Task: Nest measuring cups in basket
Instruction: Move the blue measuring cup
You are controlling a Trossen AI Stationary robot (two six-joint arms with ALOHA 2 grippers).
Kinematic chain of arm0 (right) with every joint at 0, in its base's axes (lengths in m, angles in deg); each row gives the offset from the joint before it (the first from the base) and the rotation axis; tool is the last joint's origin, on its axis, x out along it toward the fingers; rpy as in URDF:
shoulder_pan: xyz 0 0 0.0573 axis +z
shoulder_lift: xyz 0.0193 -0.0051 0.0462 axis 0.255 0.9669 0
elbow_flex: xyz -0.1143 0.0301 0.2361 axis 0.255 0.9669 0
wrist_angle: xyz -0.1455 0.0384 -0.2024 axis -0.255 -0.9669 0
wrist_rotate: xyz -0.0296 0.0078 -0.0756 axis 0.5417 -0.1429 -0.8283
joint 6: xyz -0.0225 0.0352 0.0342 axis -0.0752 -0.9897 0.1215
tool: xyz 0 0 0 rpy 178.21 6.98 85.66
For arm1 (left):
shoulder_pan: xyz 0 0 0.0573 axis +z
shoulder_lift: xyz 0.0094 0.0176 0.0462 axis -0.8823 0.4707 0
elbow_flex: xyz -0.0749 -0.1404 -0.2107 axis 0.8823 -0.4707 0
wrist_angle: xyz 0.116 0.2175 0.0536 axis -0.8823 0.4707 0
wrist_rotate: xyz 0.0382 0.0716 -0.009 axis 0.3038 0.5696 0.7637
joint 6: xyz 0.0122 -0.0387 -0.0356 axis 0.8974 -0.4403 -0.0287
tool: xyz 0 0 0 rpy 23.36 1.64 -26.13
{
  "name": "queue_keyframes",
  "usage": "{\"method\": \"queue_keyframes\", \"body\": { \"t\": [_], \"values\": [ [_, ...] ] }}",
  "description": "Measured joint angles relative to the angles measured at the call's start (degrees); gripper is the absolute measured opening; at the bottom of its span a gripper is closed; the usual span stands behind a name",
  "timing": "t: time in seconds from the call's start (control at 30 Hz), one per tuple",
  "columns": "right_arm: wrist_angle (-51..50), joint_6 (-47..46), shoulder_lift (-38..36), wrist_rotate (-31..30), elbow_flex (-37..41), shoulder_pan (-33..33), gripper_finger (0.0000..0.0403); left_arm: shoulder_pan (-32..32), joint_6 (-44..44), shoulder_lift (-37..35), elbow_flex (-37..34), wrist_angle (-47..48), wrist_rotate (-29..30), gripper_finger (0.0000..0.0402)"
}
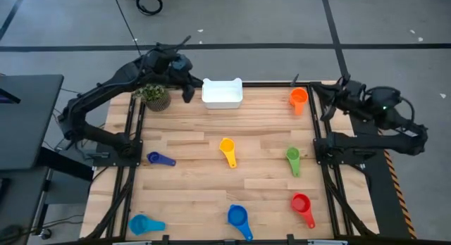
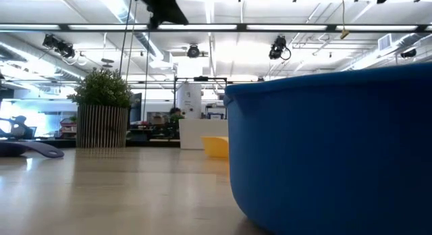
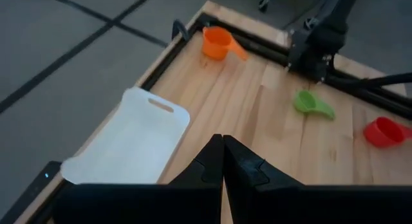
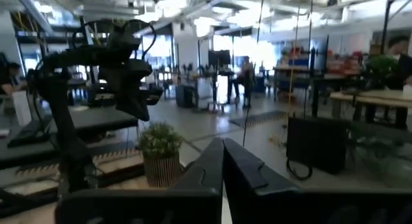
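both claws shut, empty; basket long axis runs left-right at table's far edge.

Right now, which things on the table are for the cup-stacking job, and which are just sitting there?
For the job:
- white basket
- orange cup
- yellow cup
- green cup
- red cup
- dark blue cup
- blue cup
- light blue cup

Just sitting there:
- potted plant
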Motion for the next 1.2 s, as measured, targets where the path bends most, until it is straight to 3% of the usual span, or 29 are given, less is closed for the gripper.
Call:
{"method": "queue_keyframes", "body": {
  "t": [0.2, 0.43, 0.57, 0.77, 0.97, 1.2],
  "values": [
    [-4.3, -0.1, 5.5, 0.1, -6.1, 0.0, 0.0011, -2.9, 2.4, 3.7, 0.0, 3.6, -0.8, 0.0013],
    [-5.0, 1.5, 8.1, 0.3, -7.4, 0.0, 0.0013, -7.9, 6.5, 5.0, -0.1, 6.1, -1.3, 0.0013],
    [-5.0, 1.8, 8.4, 0.3, -7.4, 0.0, 0.0008, -10.1, 6.1, 5.0, -0.1, 6.5, -1.7, 0.0014],
    [-4.9, 1.8, 8.3, 0.9, -7.4, 0.0, 0.0016, -12.0, 0.1, 5.2, -0.1, 6.2, -7.5, 0.0014],
    [-4.9, 1.9, 8.3, 2.8, -7.4, 0.0, 0.0018, -13.8, -1.8, 6.1, 0.0, 6.8, -7.4, 0.0014],
    [-4.9, 2.0, 8.3, 3.3, -7.4, 0.0, 0.0013, -14.6, 1.3, 6.8, -0.1, 6.5, -3.3, 0.0014]
  ]
}}
